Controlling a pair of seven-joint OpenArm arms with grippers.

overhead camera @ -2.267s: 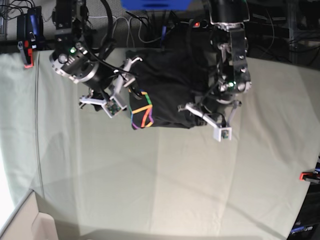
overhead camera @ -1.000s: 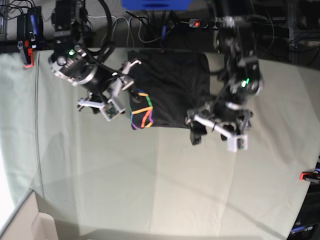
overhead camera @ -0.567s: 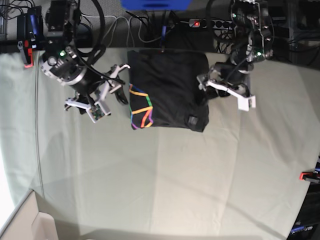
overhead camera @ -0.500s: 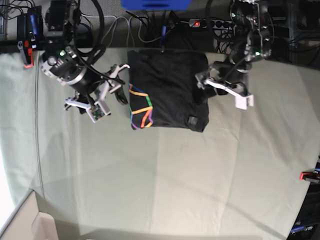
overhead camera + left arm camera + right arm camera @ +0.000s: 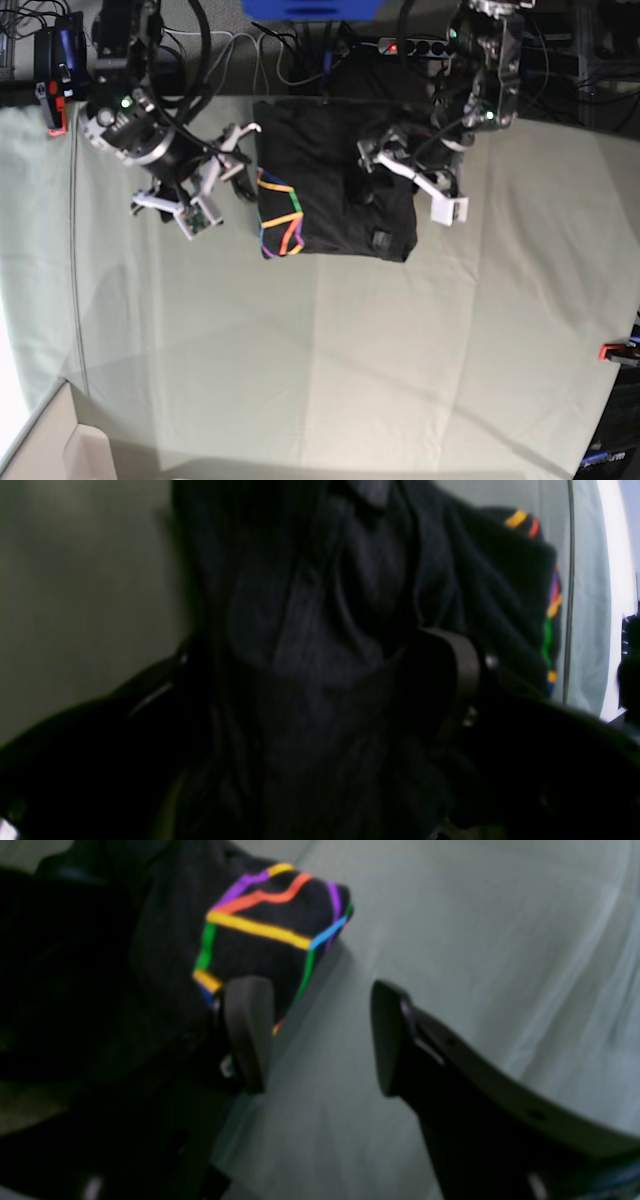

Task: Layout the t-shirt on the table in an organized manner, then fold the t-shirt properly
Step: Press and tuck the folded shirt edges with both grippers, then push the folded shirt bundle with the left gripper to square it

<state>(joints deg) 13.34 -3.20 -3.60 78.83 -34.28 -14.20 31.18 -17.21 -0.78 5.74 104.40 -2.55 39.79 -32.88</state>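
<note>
You have the t-shirt [image 5: 330, 190] lying folded into a compact, roughly square black block near the far edge of the bench [image 5: 330, 360]. Its rainbow line graphic [image 5: 283, 220] sits at the block's near corner, wrapping over the folded edge, as the right wrist view shows [image 5: 265, 935]. The bench itself is covered in pale greenish-grey cloth with long shallow creases, and most of it lies bare in front of the shirt.

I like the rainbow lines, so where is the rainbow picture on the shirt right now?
In the base view the rainbow graphic sits at the left front corner of the folded t-shirt, near the table's far edge, just beside the right gripper.
</note>
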